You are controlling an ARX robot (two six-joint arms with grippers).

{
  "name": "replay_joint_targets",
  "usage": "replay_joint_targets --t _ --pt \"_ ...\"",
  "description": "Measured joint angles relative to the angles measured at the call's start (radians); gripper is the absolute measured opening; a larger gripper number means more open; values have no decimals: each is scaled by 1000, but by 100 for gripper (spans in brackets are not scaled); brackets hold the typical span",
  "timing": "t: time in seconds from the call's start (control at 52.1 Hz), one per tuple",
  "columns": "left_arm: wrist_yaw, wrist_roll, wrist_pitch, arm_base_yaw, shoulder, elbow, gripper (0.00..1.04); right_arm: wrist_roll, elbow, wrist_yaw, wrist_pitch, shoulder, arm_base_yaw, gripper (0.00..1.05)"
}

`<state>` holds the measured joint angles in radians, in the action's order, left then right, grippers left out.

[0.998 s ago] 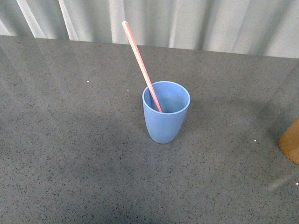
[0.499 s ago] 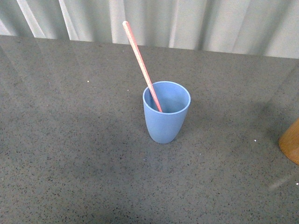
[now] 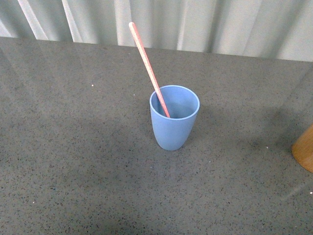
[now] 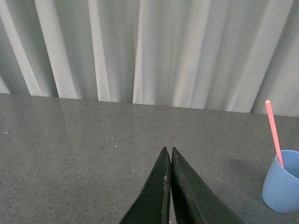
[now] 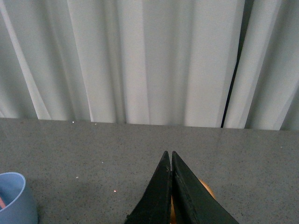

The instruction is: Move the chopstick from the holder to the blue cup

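The blue cup (image 3: 174, 117) stands upright in the middle of the grey table. One pinkish-red chopstick (image 3: 146, 63) stands in it and leans up to the far left, its tip well above the rim. The cup (image 4: 283, 183) and chopstick (image 4: 273, 132) also show in the left wrist view, and the cup's rim (image 5: 14, 196) shows in the right wrist view. My left gripper (image 4: 168, 150) is shut and empty, well apart from the cup. My right gripper (image 5: 168, 153) is shut and empty, above an orange-brown object (image 5: 205, 189). Neither arm shows in the front view.
An orange-brown rounded object (image 3: 304, 148) sits at the table's right edge in the front view. A pale pleated curtain (image 3: 195, 24) hangs behind the table's far edge. The speckled grey tabletop (image 3: 73, 147) spreads around the cup.
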<state>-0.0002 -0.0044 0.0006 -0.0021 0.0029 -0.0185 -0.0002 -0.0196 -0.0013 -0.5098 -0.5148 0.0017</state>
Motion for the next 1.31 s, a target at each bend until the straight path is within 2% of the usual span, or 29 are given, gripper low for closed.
replay_joint_targets --t 0.691,0.979,1.113,1.305 --pt "0 0 0 0 0 0 4 0 0 0 266 275 0 1" --pt "0 0 0 0 0 0 4 0 0 0 329 338 0 1" --pt "0 0 0 0 0 0 4 0 0 0 497 472 0 1" --pt "0 0 0 0 0 0 4 0 0 2 508 510 0 1"
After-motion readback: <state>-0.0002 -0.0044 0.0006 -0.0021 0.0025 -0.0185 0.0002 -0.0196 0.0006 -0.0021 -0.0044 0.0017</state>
